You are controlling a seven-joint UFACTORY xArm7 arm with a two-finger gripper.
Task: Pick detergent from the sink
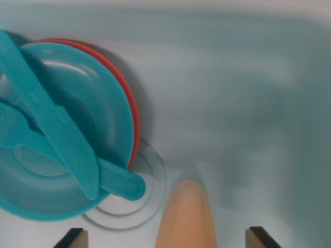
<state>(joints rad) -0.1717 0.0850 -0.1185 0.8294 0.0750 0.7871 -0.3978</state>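
The detergent (186, 217) is a peach-orange rounded bottle at the bottom middle of the wrist view, standing upright on the pale sink floor (232, 103). Its upper part runs out of the picture. My gripper (165, 238) is open around it. Only the two fingertips (72, 238) show, in the bottom corners, one on each side of the bottle with a clear gap to it on both sides.
A teal bowl (103, 93) sits on a red plate (132, 108) at the wrist view's left, with a teal knife (57, 124) and another teal utensil (121, 181) across it. The round drain (150, 199) lies just left of the bottle.
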